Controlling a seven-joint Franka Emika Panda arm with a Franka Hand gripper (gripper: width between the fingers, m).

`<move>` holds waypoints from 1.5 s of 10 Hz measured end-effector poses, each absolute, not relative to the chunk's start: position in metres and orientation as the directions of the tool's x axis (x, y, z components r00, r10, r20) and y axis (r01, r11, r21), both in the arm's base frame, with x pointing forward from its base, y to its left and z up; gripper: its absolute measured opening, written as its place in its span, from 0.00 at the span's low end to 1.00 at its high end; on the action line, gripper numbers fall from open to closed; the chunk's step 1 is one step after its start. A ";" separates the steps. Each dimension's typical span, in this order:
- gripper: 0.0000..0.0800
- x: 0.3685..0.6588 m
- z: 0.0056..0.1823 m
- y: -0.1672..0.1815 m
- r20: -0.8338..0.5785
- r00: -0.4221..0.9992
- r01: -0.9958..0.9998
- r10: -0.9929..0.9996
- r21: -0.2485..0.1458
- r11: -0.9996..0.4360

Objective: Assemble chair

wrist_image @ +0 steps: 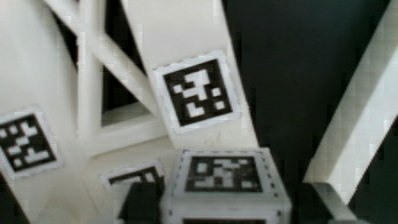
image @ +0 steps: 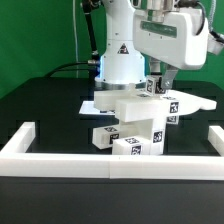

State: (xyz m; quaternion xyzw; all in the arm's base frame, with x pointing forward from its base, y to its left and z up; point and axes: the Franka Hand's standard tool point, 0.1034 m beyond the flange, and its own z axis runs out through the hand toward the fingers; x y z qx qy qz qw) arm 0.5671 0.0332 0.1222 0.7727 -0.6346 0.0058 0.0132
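Note:
The white chair parts stand bunched in the middle of the black table: a flat slab on top, with tagged blocks in front of it. My gripper reaches down from above onto the cluster's far side, on the exterior view's right. In the wrist view a white block with a tag on top sits between my two dark fingers, and my gripper is shut on it. Beyond the block, slanted white bars of the chair carry more tags.
A low white border wall runs along the front and turns back at both ends. The robot's base stands behind the parts. A thin flat white sheet, the marker board, pokes out on the exterior view's left.

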 end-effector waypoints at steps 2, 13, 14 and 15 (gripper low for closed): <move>0.37 0.567 0.122 0.034 0.024 0.114 -0.993 -0.993 0.010 -0.114; 0.81 0.570 0.124 0.033 0.026 0.704 -0.710 -0.710 0.019 -0.704; 0.81 0.570 0.124 0.033 0.025 0.738 -0.675 -0.674 0.020 -0.738; 0.81 0.570 0.124 0.033 0.024 0.811 -0.585 -0.584 0.022 -0.811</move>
